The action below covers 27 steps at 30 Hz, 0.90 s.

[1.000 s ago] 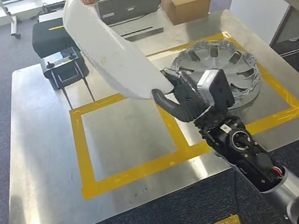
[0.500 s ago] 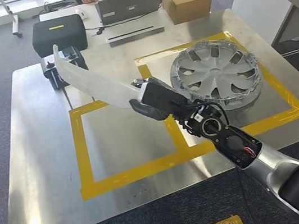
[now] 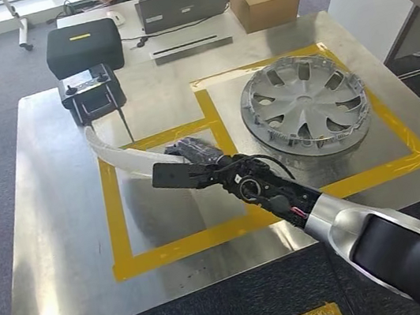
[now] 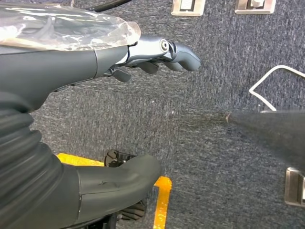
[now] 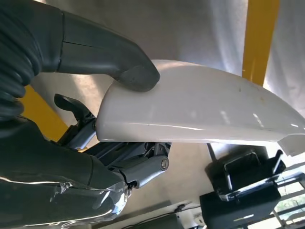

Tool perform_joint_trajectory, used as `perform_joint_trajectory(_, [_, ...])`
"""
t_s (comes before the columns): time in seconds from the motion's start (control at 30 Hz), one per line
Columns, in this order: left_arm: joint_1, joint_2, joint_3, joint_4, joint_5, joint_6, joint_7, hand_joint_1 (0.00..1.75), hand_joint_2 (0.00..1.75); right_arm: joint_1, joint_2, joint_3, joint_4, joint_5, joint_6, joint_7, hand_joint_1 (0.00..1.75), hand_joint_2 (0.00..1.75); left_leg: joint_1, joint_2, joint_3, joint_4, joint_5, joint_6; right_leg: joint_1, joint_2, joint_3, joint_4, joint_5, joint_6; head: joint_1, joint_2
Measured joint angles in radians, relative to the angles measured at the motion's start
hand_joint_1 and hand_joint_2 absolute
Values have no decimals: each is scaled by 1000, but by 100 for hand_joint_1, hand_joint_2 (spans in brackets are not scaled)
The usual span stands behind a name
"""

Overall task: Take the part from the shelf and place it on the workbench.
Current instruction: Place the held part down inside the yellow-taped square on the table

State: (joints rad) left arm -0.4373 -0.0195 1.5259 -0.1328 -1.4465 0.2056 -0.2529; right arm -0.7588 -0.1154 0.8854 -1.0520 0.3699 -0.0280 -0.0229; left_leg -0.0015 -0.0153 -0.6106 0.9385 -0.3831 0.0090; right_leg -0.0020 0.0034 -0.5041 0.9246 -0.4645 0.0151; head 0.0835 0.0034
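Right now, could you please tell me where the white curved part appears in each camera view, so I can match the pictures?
Head view: the white curved part sits left of centre, held low over the left yellow-taped square by the right hand.
Left wrist view: not in it; that camera faces carpet.
Right wrist view: the part spans the middle, the thumb pressing its near end.
Shared landmark: the black controller beyond the part's far tip.

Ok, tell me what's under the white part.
The white part hangs over the workbench and its yellow tape square. Fingers of the right hand are beneath it; the surface directly underneath is covered.
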Motion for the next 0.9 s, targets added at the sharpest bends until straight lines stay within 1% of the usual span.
perform_joint_trajectory(0.17, [0, -4, 0, 0, -7, 0, 0, 0, 175, -29, 45, 59, 136, 121, -33, -9, 175, 175, 0, 0, 0, -1, 0, 0, 0, 0, -1, 0, 0, 0, 0, 0])
perform_joint_trajectory(0.27, [0, -5, 0, 0, 0, -2, -2, 0, 175, -37, 61, 79, 192, 154, -43, -18, 175, 175, 0, 0, 1, -1, 0, 0, 0, 0, -1, 0, 0, 0, 0, 0])
perform_joint_trajectory(0.53, [0, -1, 0, 0, 12, -10, -5, 0, 175, -42, 64, 97, 253, 178, -46, -19, 175, 175, 1, 2, 3, -1, 0, -1, 0, 1, 1, 0, 0, -1, 0, 0])
perform_joint_trajectory(0.67, [0, 1, 0, 0, 20, -7, -7, 0, 175, -47, 64, 101, 266, 200, -41, -3, 175, 175, 1, 2, 6, -1, 0, -1, 0, 1, 3, 0, -1, -1, 0, 0])
perform_joint_trajectory(0.8, [1, 5, 0, 0, 37, 0, -14, 0, 175, -49, 61, 102, 269, 219, -40, 14, 0, 0, 1, 3, 8, -1, 0, -1, 0, 1, 5, 0, -1, -1, 0, 0])
perform_joint_trajectory(0.9, [1, 6, 0, 0, 38, 0, -15, 0, 175, -49, 60, 102, 269, 221, -39, 16, 0, 0, 1, 3, 8, -1, 0, -1, 0, 1, 5, 0, -1, -1, 0, 0])
